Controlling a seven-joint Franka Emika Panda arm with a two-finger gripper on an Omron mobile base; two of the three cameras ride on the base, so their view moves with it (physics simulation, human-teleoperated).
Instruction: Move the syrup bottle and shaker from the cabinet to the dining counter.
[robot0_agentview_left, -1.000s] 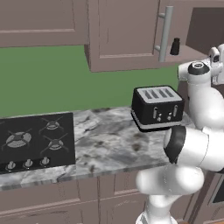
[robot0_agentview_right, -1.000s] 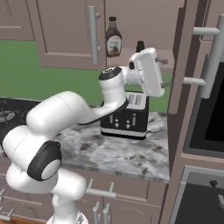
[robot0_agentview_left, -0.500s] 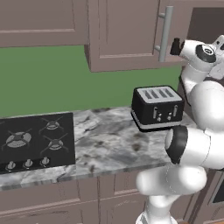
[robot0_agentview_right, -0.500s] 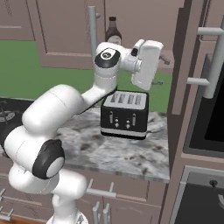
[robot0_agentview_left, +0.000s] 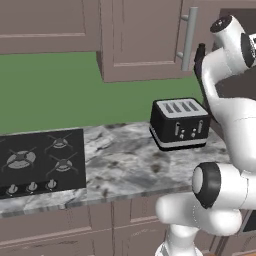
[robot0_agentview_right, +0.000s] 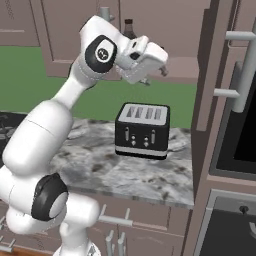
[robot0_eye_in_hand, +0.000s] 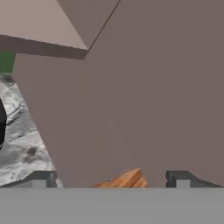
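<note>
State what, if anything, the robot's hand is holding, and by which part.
Nothing: the hand is open, its fingertips wide apart and empty.

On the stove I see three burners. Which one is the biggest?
The leftmost burner. Its grate is clearly wider than those of the rear burner and the front burner to its right.
</note>
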